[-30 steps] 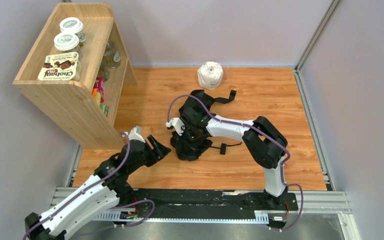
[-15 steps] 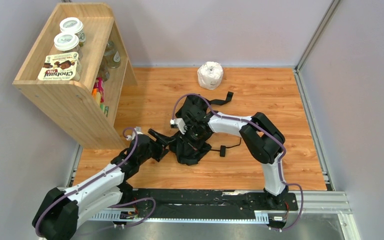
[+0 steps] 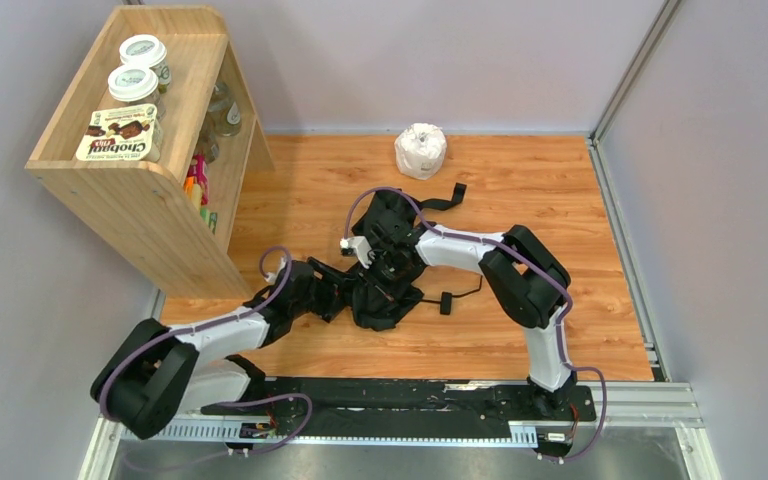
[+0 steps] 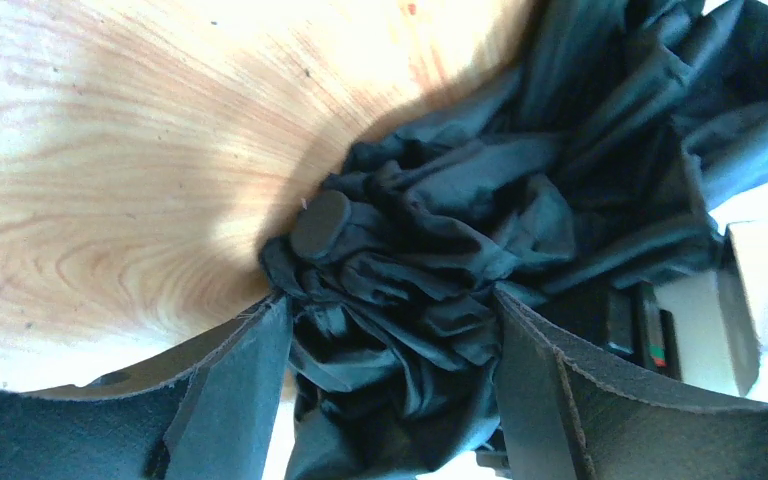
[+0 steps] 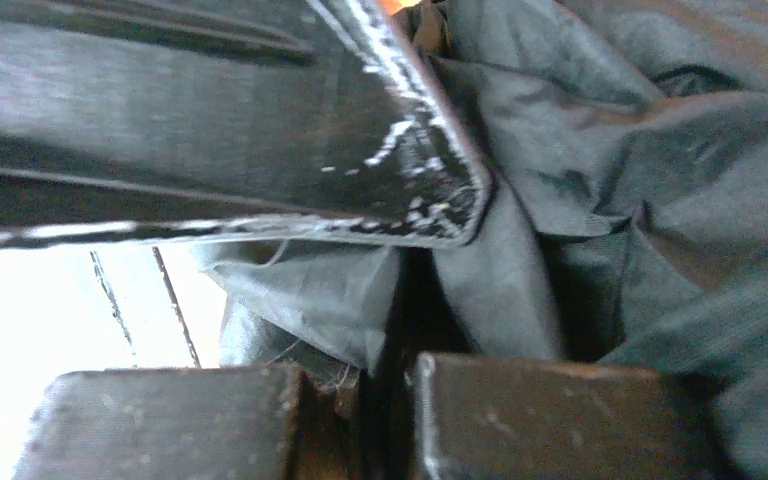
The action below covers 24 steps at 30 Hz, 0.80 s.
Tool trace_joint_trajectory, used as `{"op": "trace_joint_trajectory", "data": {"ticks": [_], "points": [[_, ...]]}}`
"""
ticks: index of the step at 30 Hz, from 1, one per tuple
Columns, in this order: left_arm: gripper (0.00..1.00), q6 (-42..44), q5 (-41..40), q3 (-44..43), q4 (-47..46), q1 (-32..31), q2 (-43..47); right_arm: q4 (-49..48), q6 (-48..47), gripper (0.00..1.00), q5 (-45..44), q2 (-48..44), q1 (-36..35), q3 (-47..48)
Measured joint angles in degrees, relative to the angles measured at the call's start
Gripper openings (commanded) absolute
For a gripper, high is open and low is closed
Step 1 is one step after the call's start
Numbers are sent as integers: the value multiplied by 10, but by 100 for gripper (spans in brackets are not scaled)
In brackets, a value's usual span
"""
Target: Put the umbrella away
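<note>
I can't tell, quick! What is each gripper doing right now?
Left gripper: open, around the crumpled black fabric folding umbrella.
Right gripper: closed, pinching that umbrella's fabric.

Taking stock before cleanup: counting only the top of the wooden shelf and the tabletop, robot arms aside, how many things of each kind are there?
tubs with white lids: 2
yogurt pack: 1
paper roll: 1
umbrella: 1
Total: 5
</note>
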<state>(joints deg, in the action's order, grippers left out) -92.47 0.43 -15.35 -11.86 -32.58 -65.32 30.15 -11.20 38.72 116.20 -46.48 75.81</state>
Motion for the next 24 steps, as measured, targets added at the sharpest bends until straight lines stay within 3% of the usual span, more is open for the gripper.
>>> {"op": "trace_joint_trajectory", "data": {"ticks": [6,7,8,10,14,15,24], "points": [[40,0,9,-1,-72,2,-90,17,15,0,-49,-16,-9,0],[38,1,9,-1,-82,2,-101,21,15,2,-62,-20,-11,0],[33,2,9,-1,-90,2,-110,24,16,6,-75,-23,-14,0],[22,7,9,-2,-105,2,-125,30,17,24,-98,-31,-20,0],[18,26,5,-4,-134,2,-144,40,29,69,-113,-41,-30,0],[17,30,4,-6,-140,3,-147,43,35,75,-114,-45,-33,0],[17,58,-5,-9,-104,3,-121,99,74,93,-191,-165,-57,24]]}}
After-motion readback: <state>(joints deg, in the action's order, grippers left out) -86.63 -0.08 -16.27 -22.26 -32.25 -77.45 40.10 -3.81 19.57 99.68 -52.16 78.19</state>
